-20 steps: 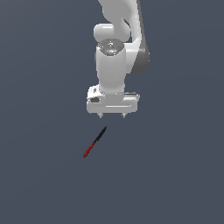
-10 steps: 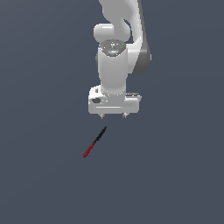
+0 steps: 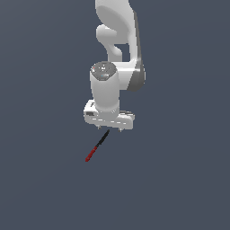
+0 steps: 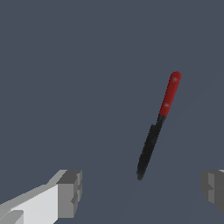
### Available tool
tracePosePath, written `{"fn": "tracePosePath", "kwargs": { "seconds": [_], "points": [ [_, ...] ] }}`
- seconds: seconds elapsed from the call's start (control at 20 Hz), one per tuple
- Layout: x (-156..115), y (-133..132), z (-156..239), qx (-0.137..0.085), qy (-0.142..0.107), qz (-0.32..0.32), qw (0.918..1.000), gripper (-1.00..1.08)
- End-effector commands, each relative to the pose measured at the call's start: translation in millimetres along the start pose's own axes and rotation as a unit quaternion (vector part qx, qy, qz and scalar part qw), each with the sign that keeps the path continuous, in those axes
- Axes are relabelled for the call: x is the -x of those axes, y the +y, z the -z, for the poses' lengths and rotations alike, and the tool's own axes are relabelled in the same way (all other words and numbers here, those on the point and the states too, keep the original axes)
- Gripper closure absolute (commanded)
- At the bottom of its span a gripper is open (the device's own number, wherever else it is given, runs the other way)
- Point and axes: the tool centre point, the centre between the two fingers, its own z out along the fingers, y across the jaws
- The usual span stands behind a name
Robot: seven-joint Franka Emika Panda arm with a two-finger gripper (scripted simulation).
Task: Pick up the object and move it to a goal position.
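Observation:
The object is a small knife (image 3: pixel 97 145) with a red handle and a black pointed blade, lying flat on the dark grey floor. In the wrist view the knife (image 4: pixel 158 124) lies with its black tip toward the gripper and its red handle away. My gripper (image 3: pixel 110 128) is open and empty. It hangs above the floor just over the blade's tip, with the handle toward the exterior view's left. In the wrist view the two grey fingertips (image 4: pixel 70 193) stand wide apart, with the blade tip between their lines.
A plain dark grey floor (image 3: pixel 179 179) fills both views. The white arm (image 3: pixel 117 49) rises above the gripper.
The gripper has shifted slightly toward the knife and stays open. The knife has not moved.

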Motion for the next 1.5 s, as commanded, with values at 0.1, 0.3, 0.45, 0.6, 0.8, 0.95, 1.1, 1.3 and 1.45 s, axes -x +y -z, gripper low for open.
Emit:
{"fn": "tracePosePath", "kwargs": {
  "seconds": [0.1, 0.3, 0.45, 0.6, 0.8, 0.95, 1.1, 1.3, 1.45],
  "points": [
    [-11, 24, -35, 0.004, -0.004, -0.073, 0.9973, -0.92],
    [-18, 42, -62, 0.008, -0.007, -0.125, 0.9921, -0.92],
    [-21, 52, -76, 0.012, -0.007, -0.153, 0.9881, -0.92],
    [-23, 59, -86, 0.014, -0.008, -0.172, 0.9849, -0.92],
    [-23, 63, -92, 0.016, -0.008, -0.184, 0.9827, -0.92],
    [-23, 63, -92, 0.016, -0.008, -0.182, 0.9832, -0.92],
    [-23, 63, -97, 0.016, -0.008, -0.182, 0.9831, -0.92],
    [-22, 64, -114, 0.016, -0.008, -0.183, 0.9829, -0.92],
    [-21, 65, -130, 0.016, -0.008, -0.184, 0.9827, -0.92]
  ]
}}
